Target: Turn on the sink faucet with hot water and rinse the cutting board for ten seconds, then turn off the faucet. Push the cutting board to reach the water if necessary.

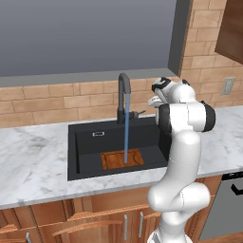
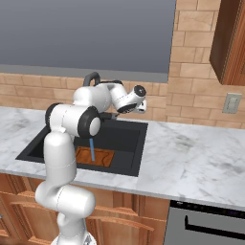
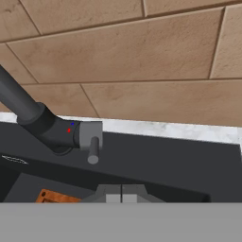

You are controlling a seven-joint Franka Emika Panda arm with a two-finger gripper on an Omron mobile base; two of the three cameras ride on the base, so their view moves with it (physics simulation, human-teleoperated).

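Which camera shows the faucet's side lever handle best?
The hand view: the side lever handle appears large and unobstructed. The left base view shows it tiny beside the faucet; in the right base view it shows small, just below the arm.

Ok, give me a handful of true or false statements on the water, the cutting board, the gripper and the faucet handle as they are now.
1. Water runs from the faucet. True.
2. The stream lands on the cutting board. True.
3. The cutting board lies on the marble counter. False: it lies in the sink.
4. The gripper is wide open. False: its fingertips are shut together.
5. The gripper clamps the faucet handle. False: in the hand view the handle is apart from the fingertips.
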